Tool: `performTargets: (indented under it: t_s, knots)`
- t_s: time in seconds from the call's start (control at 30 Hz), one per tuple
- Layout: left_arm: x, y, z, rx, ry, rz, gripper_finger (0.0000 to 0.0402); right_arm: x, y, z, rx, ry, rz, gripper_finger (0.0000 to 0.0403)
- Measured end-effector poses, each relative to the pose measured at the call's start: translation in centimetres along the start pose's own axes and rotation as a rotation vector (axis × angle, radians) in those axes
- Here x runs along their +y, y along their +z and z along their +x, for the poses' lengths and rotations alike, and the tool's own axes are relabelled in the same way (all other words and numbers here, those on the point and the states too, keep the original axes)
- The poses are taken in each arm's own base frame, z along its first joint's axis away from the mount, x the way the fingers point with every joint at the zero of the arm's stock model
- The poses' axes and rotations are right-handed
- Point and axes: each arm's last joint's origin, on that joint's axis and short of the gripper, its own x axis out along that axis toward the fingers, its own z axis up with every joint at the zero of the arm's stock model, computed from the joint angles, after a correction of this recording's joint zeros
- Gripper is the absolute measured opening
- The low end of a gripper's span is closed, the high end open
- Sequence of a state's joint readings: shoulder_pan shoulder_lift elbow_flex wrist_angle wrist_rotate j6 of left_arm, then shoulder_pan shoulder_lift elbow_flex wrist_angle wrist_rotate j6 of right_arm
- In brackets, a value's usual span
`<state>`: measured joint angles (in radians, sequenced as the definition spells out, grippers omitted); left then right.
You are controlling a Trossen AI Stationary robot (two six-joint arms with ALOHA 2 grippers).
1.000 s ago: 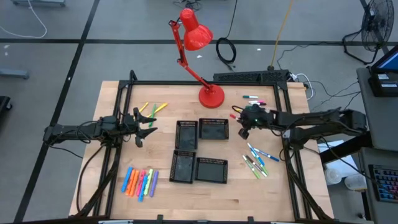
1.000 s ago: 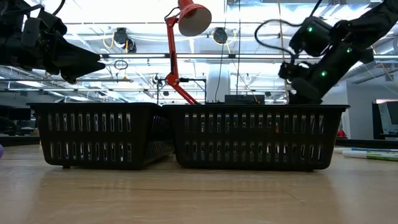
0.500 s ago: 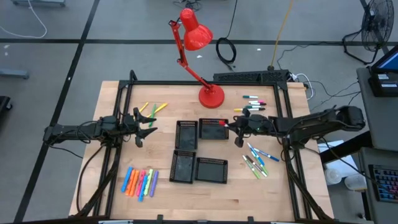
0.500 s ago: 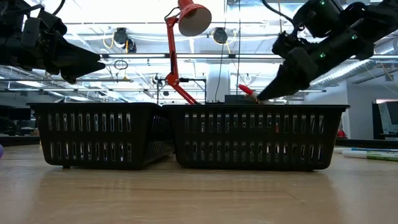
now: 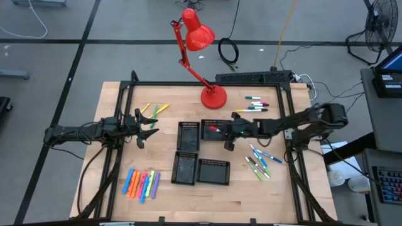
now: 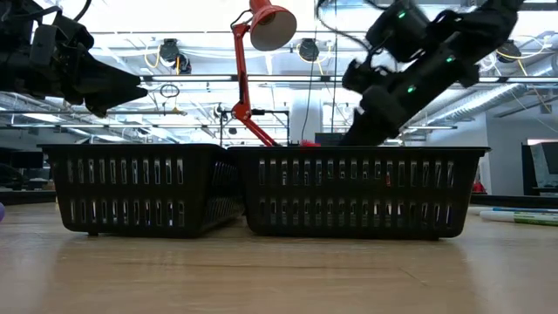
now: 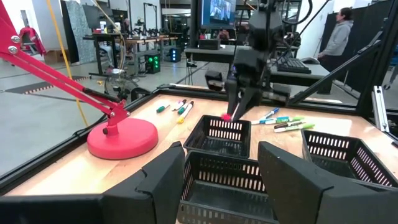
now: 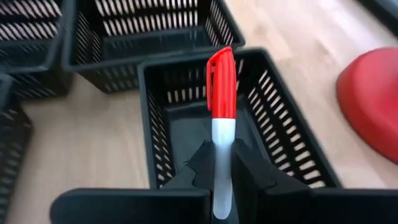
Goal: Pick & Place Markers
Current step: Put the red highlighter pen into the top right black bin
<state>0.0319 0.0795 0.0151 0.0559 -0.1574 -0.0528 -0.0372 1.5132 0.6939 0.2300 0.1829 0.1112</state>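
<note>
Right end effector (image 8: 219,163) carried one red-capped marker (image 8: 221,106) over one of four trays (image 8: 264,112).

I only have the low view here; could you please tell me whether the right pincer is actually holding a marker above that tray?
Observer: Yes, the right pincer is shut on a red-capped marker.
Operator: Which tray is it over?
Observer: The tray nearest the lamp base, by the high view.
Operator: Is that tray already holding anything?
Observer: The right wrist view shows its floor bare.
Operator: And the left pincer?
Observer: It hangs open beside the trays, holding nothing.
</note>
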Motion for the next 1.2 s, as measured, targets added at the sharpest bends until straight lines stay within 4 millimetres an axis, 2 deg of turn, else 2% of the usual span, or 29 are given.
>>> performTargets:
  t_s: [0.17,0.37,0.67,0.97,1.2]
  knots:
    - [0.0,0.0,0.0,0.0,0.0,0.0,0.0209,0.3,0.0,1.7,0.04,-0.004,-0.028,0.0018]
    - [0.0,0.0,0.0,0.0,0.0,0.0,0.0209,0.3,-0.4,2.4,0.081,-0.009,-0.048,0.0019]
    - [0.0,0.0,0.0,0.0,0.0,0.0,0.0209,0.3,-0.5,2.5,0.087,-0.009,-0.06,0.0023]
    - [0.0,0.0,0.0,0.0,0.0,0.0,0.0209,0.3,-0.5,2.5,0.087,-0.009,-0.06,0.0065]
    - [0.0,0.0,0.0,0.0,0.0,0.0,0.0209,0.3,-0.4,2.2,0.083,-0.008,-0.059,0.0081]
